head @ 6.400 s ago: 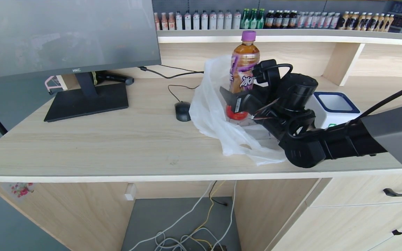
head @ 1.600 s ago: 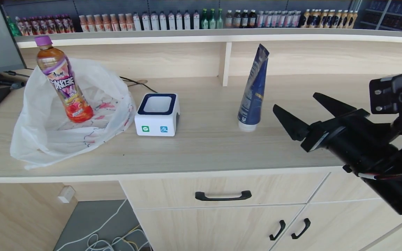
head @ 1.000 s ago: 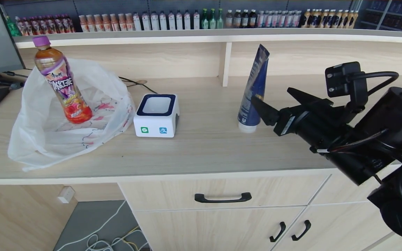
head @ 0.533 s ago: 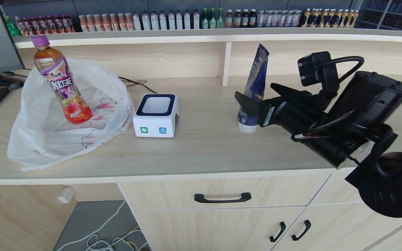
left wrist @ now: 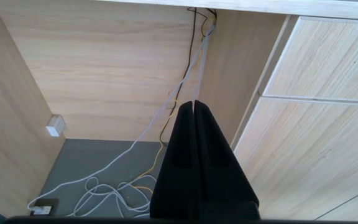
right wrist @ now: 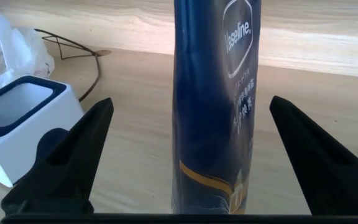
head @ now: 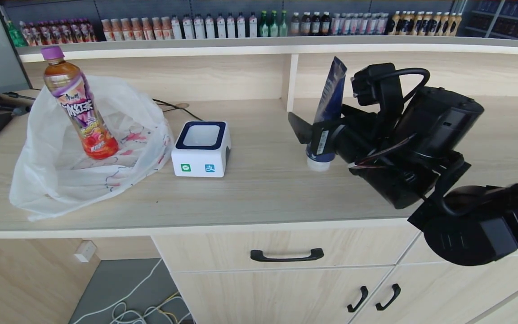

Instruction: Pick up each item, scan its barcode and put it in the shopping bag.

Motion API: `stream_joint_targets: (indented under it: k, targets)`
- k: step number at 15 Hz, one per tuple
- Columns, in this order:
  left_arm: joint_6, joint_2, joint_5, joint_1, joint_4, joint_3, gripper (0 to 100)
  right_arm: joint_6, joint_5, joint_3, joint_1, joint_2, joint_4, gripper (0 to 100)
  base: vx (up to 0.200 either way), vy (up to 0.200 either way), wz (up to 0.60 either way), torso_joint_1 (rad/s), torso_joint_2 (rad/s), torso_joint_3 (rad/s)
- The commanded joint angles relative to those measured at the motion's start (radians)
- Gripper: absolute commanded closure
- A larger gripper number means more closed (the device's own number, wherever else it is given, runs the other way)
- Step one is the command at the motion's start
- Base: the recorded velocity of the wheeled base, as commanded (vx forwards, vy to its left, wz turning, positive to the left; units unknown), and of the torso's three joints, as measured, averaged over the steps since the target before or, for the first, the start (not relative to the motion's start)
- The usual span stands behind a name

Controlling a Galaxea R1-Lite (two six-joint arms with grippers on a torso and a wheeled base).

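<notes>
1. One item looked dealt with: the tea bottle, purple cap up, stood inside the white shopping bag at the robot's left end of the counter.
2. The second item was in play but not yet taken. The dark blue squeeze tube stood on the counter, well to the right of the barcode scanner.
3. The right gripper was spread wide, with one finger on either side of the tube's lower half. In the right wrist view a gap showed on each side, so it had nothing grasped.
4. The left gripper was pressed closed on nothing, hanging below counter level in front of the cabinet fronts, with loose cables on the floor beneath.
5. By my reckoning the job was about halfway. What was left was to close on the tube, lift it, show its barcode to the scanner and drop it in the bag beside the bottle.
6. The tube itself was tall and slim, standing on its white cap with the flat crimped end up and leaning a touch to the right. Its skin was glossy dark blue with white print and a gold band low down.
7. On that narrow base it looked easy to tip, and the soft wall would likely dent under a hard squeeze. I could not spot the barcode from either view.
</notes>
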Motion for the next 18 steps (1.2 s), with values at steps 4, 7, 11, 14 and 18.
stream_joint_targets:
  k: [4, 7, 11, 14, 18]
  targets:
    - [0.0, 0.0, 0.0, 0.0, 0.0, 0.0, 100, 0.012, -0.047, -0.03, -0.009, 0.035, 0.036, 0, 0.0, 0.0, 0.0, 0.0, 0.0, 0.0]
    - [0.0, 0.0, 0.0, 0.0, 0.0, 0.0, 100, 0.016, -0.049, -0.029, -0.027, 0.046, 0.036, 0, 0.0, 0.0, 0.0, 0.0, 0.0, 0.0]
    - [0.0, 0.0, 0.0, 0.0, 0.0, 0.0, 100, 0.049, -0.047, -0.026, -0.05, 0.064, 0.034, 0, 0.0, 0.0, 0.0, 0.0, 0.0, 0.0]
    - [0.0, 0.0, 0.0, 0.0, 0.0, 0.0, 100, 0.049, -0.044, -0.052, -0.05, 0.072, 0.036, 0, 0.0, 0.0, 0.0, 0.0, 0.0, 0.0]
    - [0.0, 0.0, 0.0, 0.0, 0.0, 0.0, 100, 0.049, -0.042, -0.07, -0.05, 0.084, 0.036, 0, 0.0, 0.0, 0.0, 0.0, 0.0, 0.0]
